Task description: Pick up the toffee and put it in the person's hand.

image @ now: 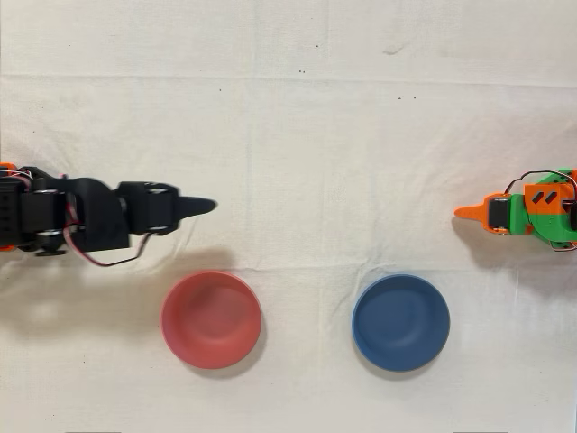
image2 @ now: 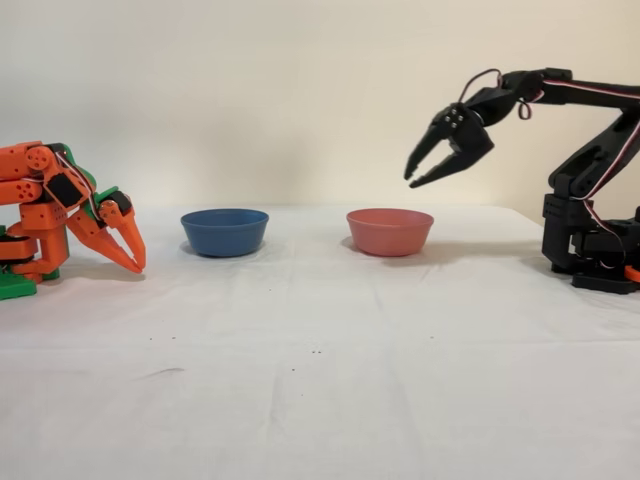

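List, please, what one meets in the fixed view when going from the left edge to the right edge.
Idle orange arm → round blue bowl → round pink-red bowl → closed gripper of the black arm, raised above the white cloth → black arm's base.

One camera looks straight down; the other stands low at the table's near edge. Both share the red bowl [image: 212, 319] [image2: 389, 231] and blue bowl [image: 400, 322] [image2: 224, 231], sides swapped.
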Available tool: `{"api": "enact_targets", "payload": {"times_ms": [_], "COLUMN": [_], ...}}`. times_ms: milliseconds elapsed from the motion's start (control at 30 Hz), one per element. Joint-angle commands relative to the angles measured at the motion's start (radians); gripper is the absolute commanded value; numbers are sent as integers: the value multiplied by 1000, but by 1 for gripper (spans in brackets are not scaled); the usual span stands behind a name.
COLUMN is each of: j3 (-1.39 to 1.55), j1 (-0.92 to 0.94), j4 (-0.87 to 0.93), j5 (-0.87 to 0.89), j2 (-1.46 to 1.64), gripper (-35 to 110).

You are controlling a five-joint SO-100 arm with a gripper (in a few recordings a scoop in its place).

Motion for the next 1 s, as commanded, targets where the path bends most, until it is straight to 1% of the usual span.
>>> {"api": "enact_targets", "payload": {"times_ms": [0, 367, 667, 967], "j3": [72, 276, 399, 535], "j1": [-2, 8, 9, 12], "j4": [51, 150, 195, 259], "j5": [25, 54, 48, 103], "j2": [150, 439, 584, 782], "gripper": [2, 1, 2, 1]}}
